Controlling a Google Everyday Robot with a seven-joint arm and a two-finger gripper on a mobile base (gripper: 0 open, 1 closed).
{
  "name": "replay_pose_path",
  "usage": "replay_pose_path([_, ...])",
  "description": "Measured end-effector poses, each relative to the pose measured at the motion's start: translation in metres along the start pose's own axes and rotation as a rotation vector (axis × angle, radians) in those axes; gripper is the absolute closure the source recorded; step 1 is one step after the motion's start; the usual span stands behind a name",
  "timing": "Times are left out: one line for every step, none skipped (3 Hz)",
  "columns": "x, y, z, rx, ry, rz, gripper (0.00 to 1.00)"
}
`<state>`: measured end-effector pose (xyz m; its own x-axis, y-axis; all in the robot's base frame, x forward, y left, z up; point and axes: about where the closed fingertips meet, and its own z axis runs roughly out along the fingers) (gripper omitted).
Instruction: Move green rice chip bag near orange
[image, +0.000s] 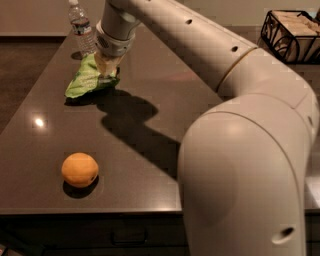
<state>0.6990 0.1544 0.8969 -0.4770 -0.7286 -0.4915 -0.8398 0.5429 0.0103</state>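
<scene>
The green rice chip bag (84, 81) is at the far left of the dark table (40, 150), its right end raised and its left end drooping to the surface. My gripper (106, 70) comes down from above and is shut on the bag's right end. The orange (80, 170) sits alone near the table's front left edge, well in front of the bag and apart from it.
A clear water bottle (81, 30) stands just behind the bag at the far left corner. A black wire basket (292, 35) stands at the far right. My white arm (240, 165) fills the right foreground and hides the table's right half.
</scene>
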Motion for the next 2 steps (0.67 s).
replay_pose_path([0.014,0.006,-0.032,-0.038,-0.051,-0.059,1.0])
replay_pose_path([0.04,0.018,-0.065,-0.091,-0.085,-0.117,1.0])
